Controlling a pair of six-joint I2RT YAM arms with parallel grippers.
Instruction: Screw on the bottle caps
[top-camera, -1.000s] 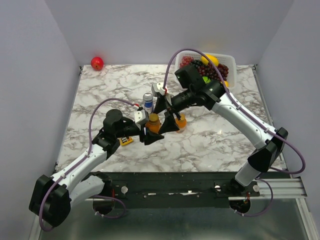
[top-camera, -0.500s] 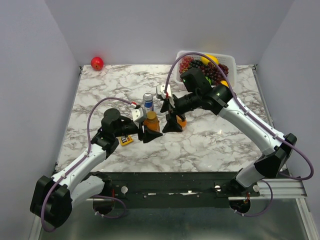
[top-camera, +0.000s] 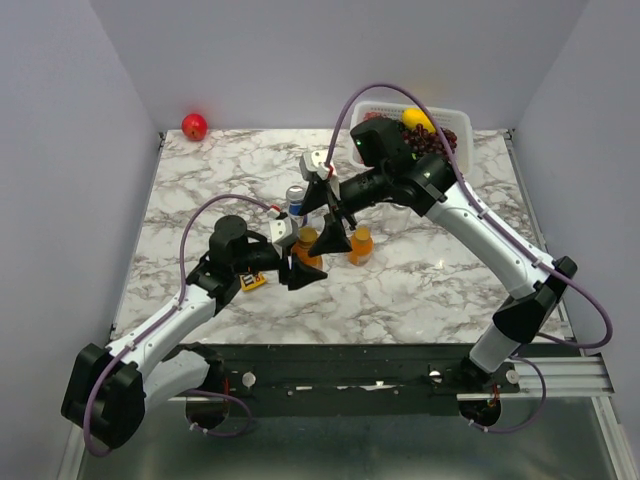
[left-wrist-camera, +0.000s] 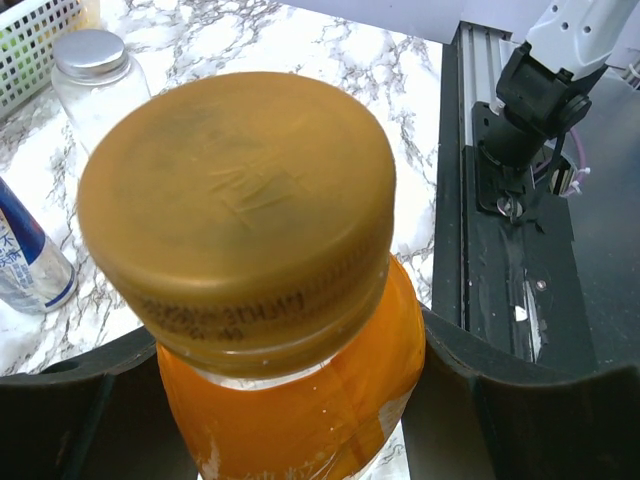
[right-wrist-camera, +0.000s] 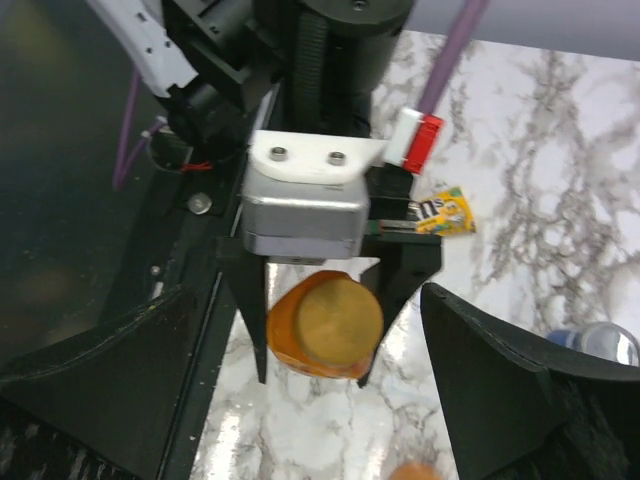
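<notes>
My left gripper (top-camera: 300, 268) is shut on the body of a stubby orange bottle (top-camera: 306, 244) held up above the marble table (top-camera: 200, 190). In the left wrist view the gripper (left-wrist-camera: 290, 425) holds the bottle (left-wrist-camera: 300, 400), and a gold cap (left-wrist-camera: 240, 200) sits on its neck. My right gripper (top-camera: 326, 218) is open, hovering just above and behind this bottle. In the right wrist view the gripper (right-wrist-camera: 310, 400) looks down on the cap (right-wrist-camera: 340, 320). The second orange bottle (top-camera: 360, 243) stands free to the right. A clear jar with a silver lid (left-wrist-camera: 92, 55) stands behind.
A blue-and-silver can (top-camera: 296, 198) stands just behind the held bottle, also seen in the left wrist view (left-wrist-camera: 25, 250). A yellow candy packet (top-camera: 252, 282) lies by the left gripper. A white fruit basket (top-camera: 455, 118) is at the back right. A red apple (top-camera: 194, 126) lies at the back left.
My right gripper has risen a little and shifted slightly above the bottle held by my left gripper. The left gripper has stayed put.
</notes>
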